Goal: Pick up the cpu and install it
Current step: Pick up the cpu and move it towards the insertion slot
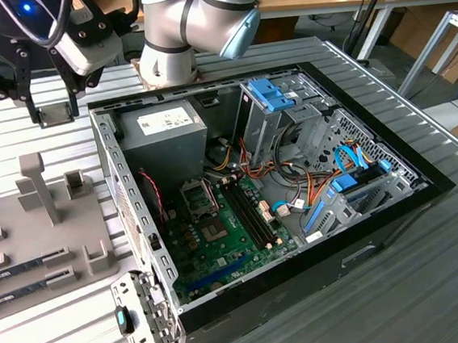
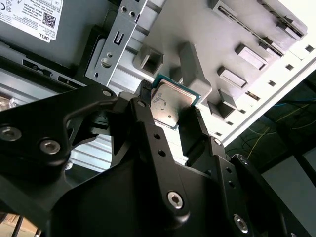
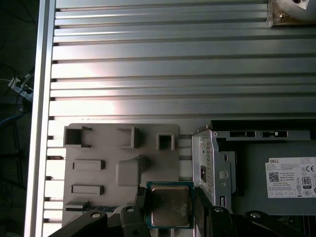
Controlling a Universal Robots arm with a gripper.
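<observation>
The cpu point(image 3: 170, 205), a small square chip with a shiny metal top and a green rim, sits clamped between the black fingers point(image 3: 141, 197) of my gripper point(image 3: 171, 210). In the second wrist view the cpu point(image 2: 170, 101) hangs above the grey holder tray point(image 2: 197, 29), with my gripper point(image 2: 170, 112) shut on its two edges. From the exterior view my gripper point(image 1: 54, 107) hovers over the ribbed metal table, beyond the back left corner of the open computer case point(image 1: 294, 173), with the cpu point(image 1: 56, 115) at its tips. The green motherboard point(image 1: 219, 237) lies inside the case with its socket frame point(image 1: 197, 197).
The grey power supply point(image 1: 164, 133) fills the case's back corner close to my gripper. A grey holder tray point(image 1: 24, 232) with upright posts and memory sticks point(image 1: 27, 270) lies at the exterior view's left. Drive cages with blue clips point(image 1: 274, 94) and cable bundles occupy the case's right half.
</observation>
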